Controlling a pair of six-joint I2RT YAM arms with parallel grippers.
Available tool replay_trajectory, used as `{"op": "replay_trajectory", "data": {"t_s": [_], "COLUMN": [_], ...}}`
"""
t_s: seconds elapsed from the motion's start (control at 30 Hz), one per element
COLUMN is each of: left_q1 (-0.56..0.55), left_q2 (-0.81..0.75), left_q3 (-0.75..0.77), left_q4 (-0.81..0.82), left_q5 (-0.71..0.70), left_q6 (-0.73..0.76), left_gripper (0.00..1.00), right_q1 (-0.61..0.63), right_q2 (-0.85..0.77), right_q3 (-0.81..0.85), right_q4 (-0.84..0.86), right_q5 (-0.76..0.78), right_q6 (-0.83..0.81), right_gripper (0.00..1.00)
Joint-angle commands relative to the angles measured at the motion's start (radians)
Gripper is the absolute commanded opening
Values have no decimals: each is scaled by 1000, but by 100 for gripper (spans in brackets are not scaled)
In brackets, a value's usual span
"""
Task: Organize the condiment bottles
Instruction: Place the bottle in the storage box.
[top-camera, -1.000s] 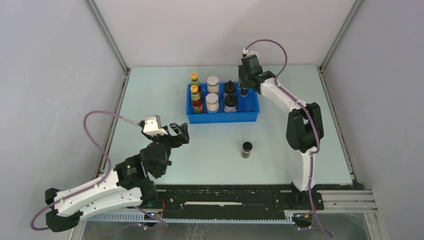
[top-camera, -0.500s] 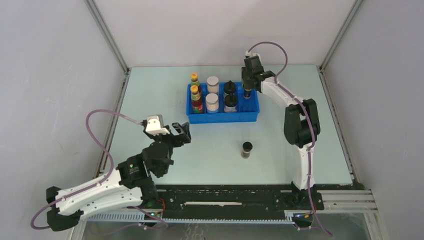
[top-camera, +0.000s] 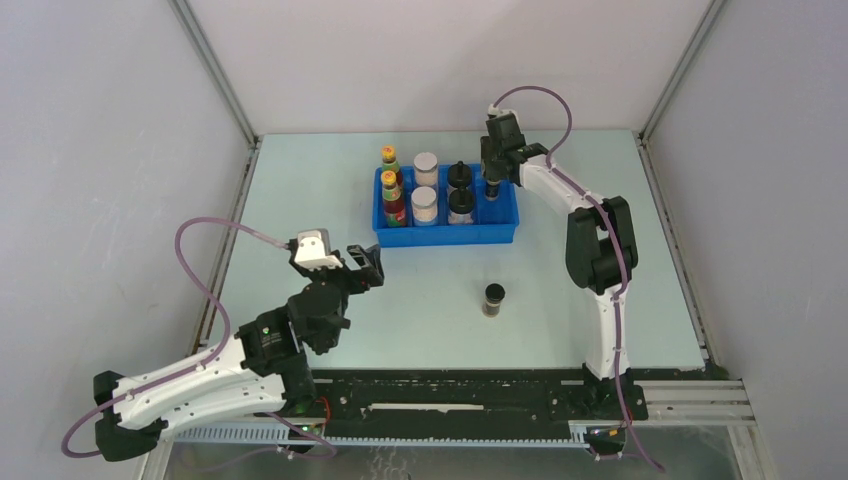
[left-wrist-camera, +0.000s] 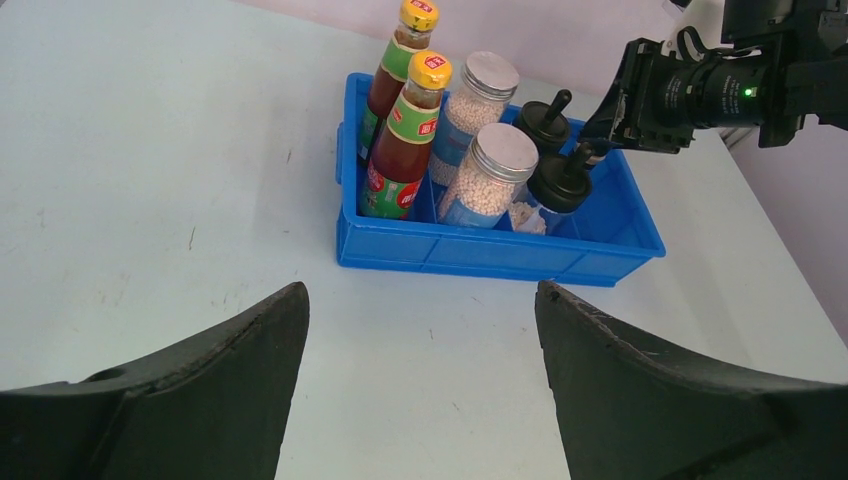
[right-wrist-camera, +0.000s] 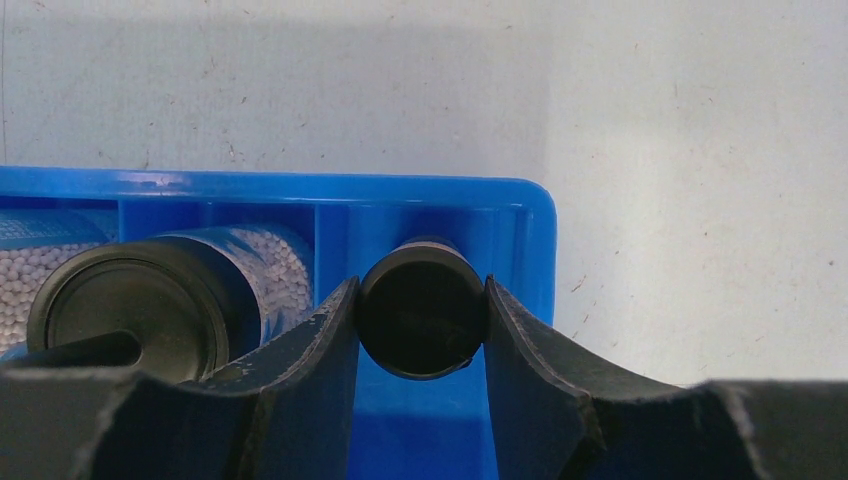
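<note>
The blue tray (top-camera: 445, 237) holds two red-labelled bottles (top-camera: 393, 197), two silver-lidded jars (top-camera: 424, 203) and two black-lidded jars (top-camera: 461, 205). My right gripper (top-camera: 491, 180) is shut on a tiny dark vial (right-wrist-camera: 423, 313) and holds it upright over the tray's far right compartment (right-wrist-camera: 300, 190), beside a black-lidded jar (right-wrist-camera: 130, 310). The second dark vial (top-camera: 493, 298) stands alone on the table in front of the tray. My left gripper (top-camera: 362, 265) is open and empty above the table, well to the left of that vial. In the left wrist view (left-wrist-camera: 420, 300) it faces the tray (left-wrist-camera: 500, 265).
Grey walls close in the table on the left, right and back. The black rail with both arm bases runs along the near edge (top-camera: 450, 395). A purple cable loops from each arm.
My right gripper has shifted slightly with the vial at the tray's right end. My left gripper has crept a little to the right and stays open.
</note>
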Motion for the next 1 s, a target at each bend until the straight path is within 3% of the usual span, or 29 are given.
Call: {"op": "replay_trajectory", "data": {"t_s": [0.0, 0.13, 0.27, 0.43, 0.6, 0.97], "left_q1": [-6, -6, -6, -6, -6, -6], "left_q2": [3, 6, 7, 5, 5, -2], "left_q3": [-6, -6, -7, -9, -10, -9], "left_q4": [26, 29, 29, 29, 29, 29], "left_q5": [-9, -10, -11, -11, -11, -11], "left_q6": [17, 19, 21, 21, 19, 26], "left_gripper": [88, 88, 88, 88, 88, 88], "right_q1": [0, -1, 1, 2, 4, 9], "right_q2": [19, 21, 20, 18, 14, -84], "right_q3": [35, 30, 29, 32, 43, 33], "right_q4": [15, 18, 19, 19, 20, 28], "right_q5": [-4, -3, -5, -5, -12, 12], "right_q6": [-11, -15, -17, -28, -40, -40], "right_gripper": [0, 12, 41, 63, 74, 75]}}
